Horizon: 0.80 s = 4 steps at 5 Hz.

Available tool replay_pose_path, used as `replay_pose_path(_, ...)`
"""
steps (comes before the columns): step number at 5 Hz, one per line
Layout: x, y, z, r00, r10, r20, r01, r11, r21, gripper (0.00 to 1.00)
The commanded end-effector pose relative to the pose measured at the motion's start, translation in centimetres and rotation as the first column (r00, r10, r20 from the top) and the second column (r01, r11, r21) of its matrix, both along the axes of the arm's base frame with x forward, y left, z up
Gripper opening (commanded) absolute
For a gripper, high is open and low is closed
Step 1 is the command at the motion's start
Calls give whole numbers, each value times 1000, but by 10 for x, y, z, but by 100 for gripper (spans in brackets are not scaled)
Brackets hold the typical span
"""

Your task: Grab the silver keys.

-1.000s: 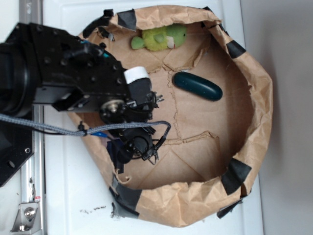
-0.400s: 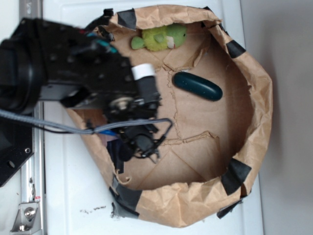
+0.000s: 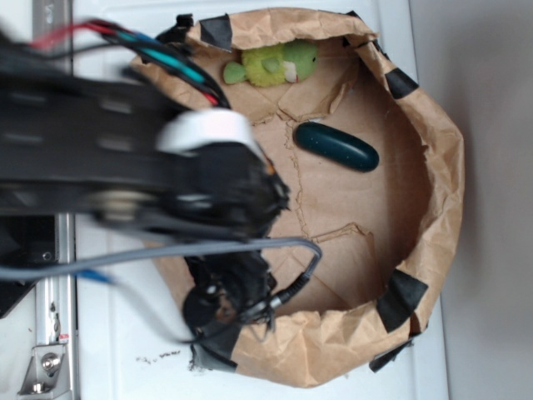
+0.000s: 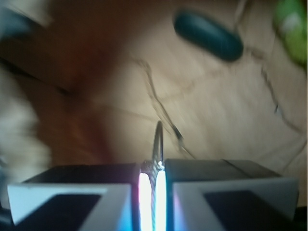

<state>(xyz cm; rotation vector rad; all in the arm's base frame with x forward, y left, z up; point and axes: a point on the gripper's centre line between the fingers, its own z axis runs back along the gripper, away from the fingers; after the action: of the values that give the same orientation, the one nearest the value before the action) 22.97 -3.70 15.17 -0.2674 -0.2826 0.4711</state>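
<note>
Only silver keys' (image 4: pixel 158 139) wire ring shows, gripper-pinched (image 4: pixel 153 180).

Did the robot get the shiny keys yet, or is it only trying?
Nearly. In the wrist view the tool is pinched shut on a thin wire ring, which looks like the silver keys' ring. The keys themselves are hidden. The teal capsule and green toy lie untouched. Left: lifting clear of the paper bag.

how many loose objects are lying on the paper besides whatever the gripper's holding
2. A dark teal capsule lies on the floor of the paper bowl, right of the arm. A green plush toy sits against the top rim. The blurred arm covers the left part, so more may be hidden.
</note>
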Motion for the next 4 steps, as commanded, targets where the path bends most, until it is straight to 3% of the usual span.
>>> replay_pose_path(1,51,2,36,998,23,-64,-20,999,50,0)
replay_pose_path(2,56,5,31,996,30,-90,-23,997,69,0)
replay_pose_path(4,47,18,33,995,44,-89,-36,996,86,0)
